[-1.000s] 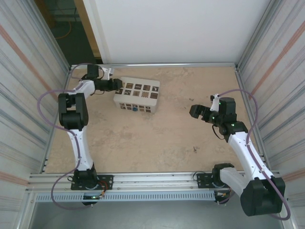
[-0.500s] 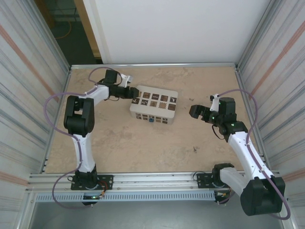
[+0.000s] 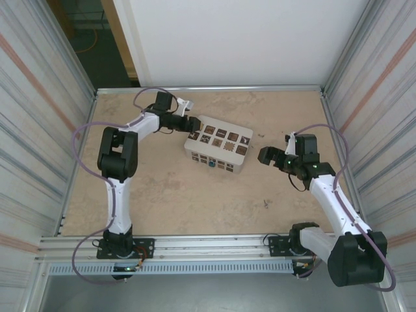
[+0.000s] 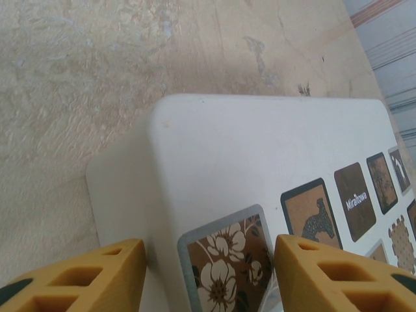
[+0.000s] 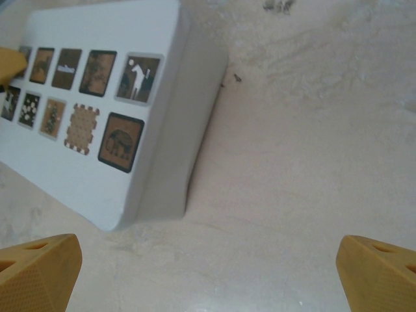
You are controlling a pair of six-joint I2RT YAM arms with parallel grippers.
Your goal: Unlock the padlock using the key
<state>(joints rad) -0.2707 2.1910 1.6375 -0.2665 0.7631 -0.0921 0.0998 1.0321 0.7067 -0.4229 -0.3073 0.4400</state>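
While the left pincer (image 3: 192,123) straddles the white box's (image 3: 221,140) end, grip uncertain, and the right pincer (image 3: 263,155) gapes empty, the padlock (image 3: 212,164) between them may swing away if the box slips.

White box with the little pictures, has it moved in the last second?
Yes. The white box slid right and nearer, away from the table's back left corner.
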